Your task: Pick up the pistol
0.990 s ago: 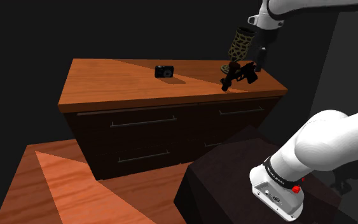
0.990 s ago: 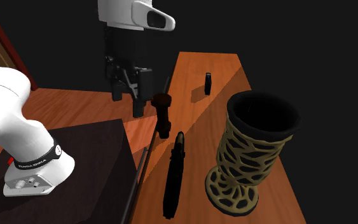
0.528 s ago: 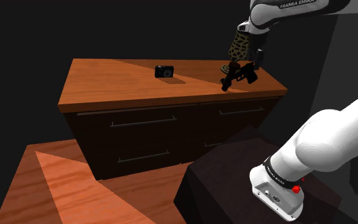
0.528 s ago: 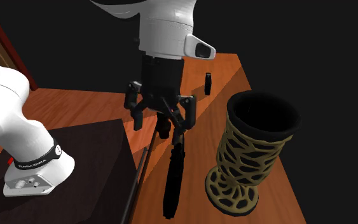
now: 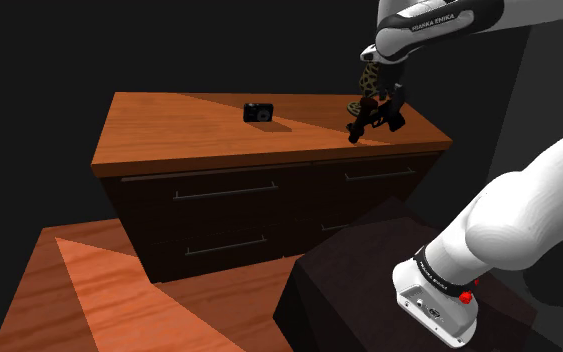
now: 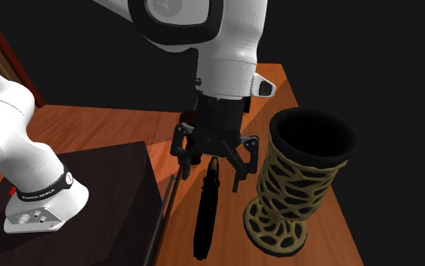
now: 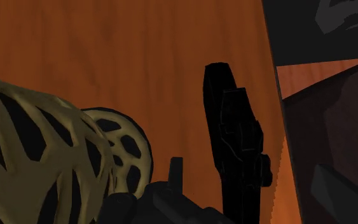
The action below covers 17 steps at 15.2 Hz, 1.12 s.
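1. My pincer (image 6: 211, 175) hangs over one end of the pistol (image 6: 205, 215), fingers spread wide and holding nothing.
2. The pistol stands upright on the wooden counter (image 5: 189, 130), close to its edge and just beside a lattice vase (image 6: 297, 189).
3. I judge the approach nearly done. Lowering, closing on the pistol and lifting are not yet done.

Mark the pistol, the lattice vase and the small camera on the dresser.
pistol (image 6: 204, 215), second exterior view, middle of its long black body.
lattice vase (image 6: 284, 180), second exterior view, on its openwork wall.
camera (image 5: 259, 112), shoulder view, on its front face.
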Each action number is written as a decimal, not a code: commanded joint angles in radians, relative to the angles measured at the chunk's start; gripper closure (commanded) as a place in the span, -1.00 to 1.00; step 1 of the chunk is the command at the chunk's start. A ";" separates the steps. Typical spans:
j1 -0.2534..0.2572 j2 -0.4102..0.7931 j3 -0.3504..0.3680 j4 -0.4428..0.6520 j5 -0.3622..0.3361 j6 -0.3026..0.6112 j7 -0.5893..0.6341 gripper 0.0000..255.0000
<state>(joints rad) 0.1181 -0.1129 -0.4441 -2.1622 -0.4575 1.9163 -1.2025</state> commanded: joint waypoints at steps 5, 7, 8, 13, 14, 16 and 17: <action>-0.003 0.022 -0.006 -0.027 -0.001 0.048 0.008 -1.00; -0.003 0.023 -0.006 -0.026 0.000 0.048 0.008 1.00; -0.003 0.023 -0.006 -0.026 0.000 0.048 0.008 1.00; -0.003 0.022 -0.006 -0.026 -0.001 0.048 0.008 1.00; -0.003 0.023 -0.006 -0.026 -0.001 0.048 0.008 1.00; -0.002 0.016 -0.005 -0.019 -0.001 0.035 0.005 1.00; -0.002 0.011 -0.003 -0.011 0.000 0.022 0.001 1.00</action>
<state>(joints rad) 0.1159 -0.0958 -0.4488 -2.1783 -0.4574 1.9495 -1.1992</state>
